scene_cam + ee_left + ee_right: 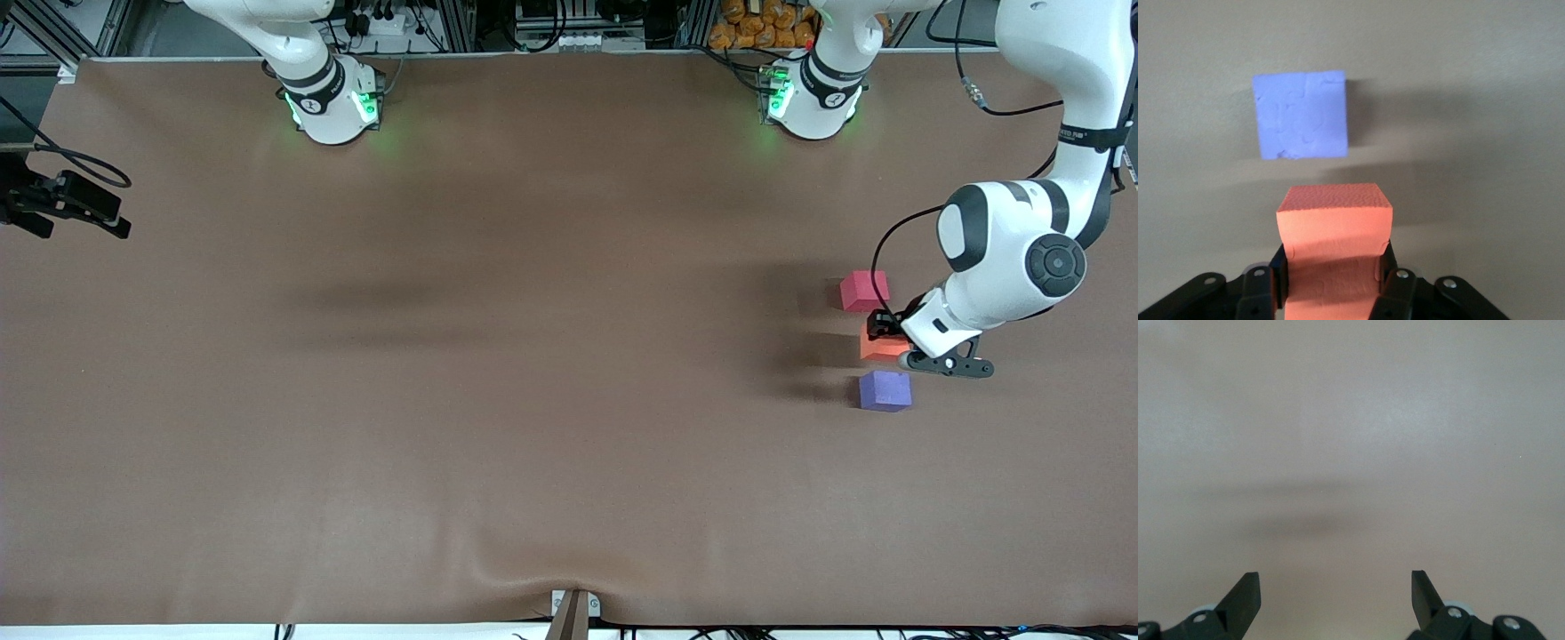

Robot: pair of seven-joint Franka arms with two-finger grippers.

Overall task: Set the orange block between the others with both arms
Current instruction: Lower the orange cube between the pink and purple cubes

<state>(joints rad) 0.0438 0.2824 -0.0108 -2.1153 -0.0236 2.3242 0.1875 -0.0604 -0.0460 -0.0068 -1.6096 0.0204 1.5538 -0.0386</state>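
Observation:
My left gripper is shut on the orange block, its fingers pressing dents into two of the block's sides. The orange block hangs above the gap between the pinkish-red cube and the purple-blue cube, near the left arm's end of the table. The purple-blue cube lies just ahead of the held block in the left wrist view. The orange block does not touch the table. My right gripper is open over bare table, holding nothing.
The brown table mat spreads wide toward the right arm's end. My right gripper, with its cable, hangs above that end's edge. Both arm bases glow green along the farthest edge from the front camera.

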